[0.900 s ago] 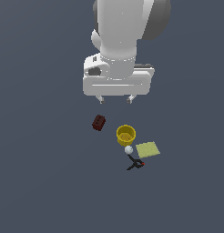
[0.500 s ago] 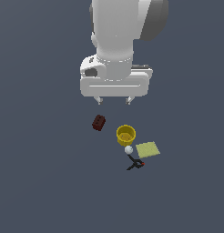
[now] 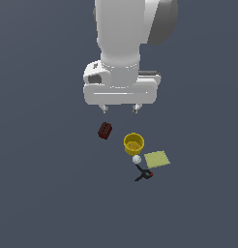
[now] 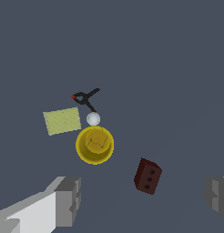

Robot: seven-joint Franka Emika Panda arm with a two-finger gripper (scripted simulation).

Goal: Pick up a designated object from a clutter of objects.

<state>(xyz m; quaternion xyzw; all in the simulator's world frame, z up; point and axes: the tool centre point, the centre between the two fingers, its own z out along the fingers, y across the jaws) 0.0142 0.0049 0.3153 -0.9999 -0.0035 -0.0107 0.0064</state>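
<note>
The black spindly item (image 3: pixel 143 174) lies flat on the dark grey worktop (image 3: pixel 48 193) at the near end of the clutter in the exterior view: two thin crossed arms, matte black, with a red spot at one tip. Its longer arm runs diagonally, one end almost at the white ball (image 3: pixel 136 159), the red-tipped end toward the exterior view's right. The ball is smooth and round, sitting between the item and the yellow cup (image 3: pixel 134 143), just beside both. The cup stands upright, a glossy round wall with an open mouth. The pale yellow-green square (image 3: pixel 156 159) lies flat and thin beside the ball, toward the exterior view's right, apart from the item. Farther back and to the exterior view's left, the dark red brick (image 3: pixel 105 130) rests tilted, blocky with dark holes on one face, well apart from the cup. Open worktop surrounds the cluster on every side. Farthest, the white hand (image 3: pixel 120 108) hangs above the brick and cup, its grey fingers (image 4: pixel 68 201) spread wide, holding nothing.
</note>
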